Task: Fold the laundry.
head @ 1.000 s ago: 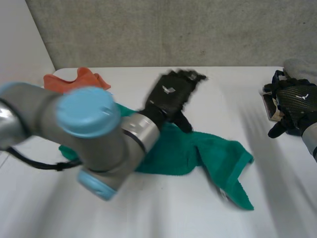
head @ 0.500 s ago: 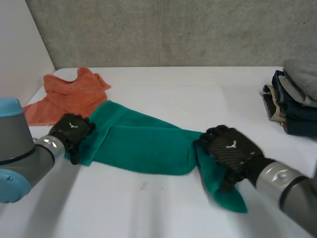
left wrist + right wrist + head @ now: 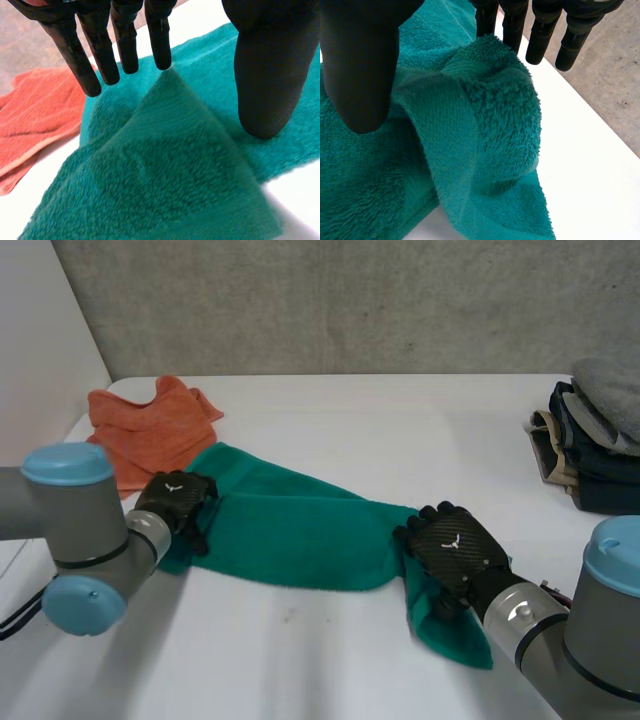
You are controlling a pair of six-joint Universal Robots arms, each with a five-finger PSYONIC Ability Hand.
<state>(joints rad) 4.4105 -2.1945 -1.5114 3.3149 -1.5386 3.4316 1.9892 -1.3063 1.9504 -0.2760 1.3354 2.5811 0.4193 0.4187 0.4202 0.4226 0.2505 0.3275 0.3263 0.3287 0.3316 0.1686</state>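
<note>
— Towel (image 3: pixel 290 530) pos. rel. to hands?
— Stretched across table (image 3: pixel 400 430). Left hand (image 3: pixel 172 502) on left end, right hand (image 3: pixel 455 550) on right end. Both w/ fingers straight, thumb apart, pressing on raised folds, not clamped.
— Obscured?
— Towel ends under both palms in head view.
</note>
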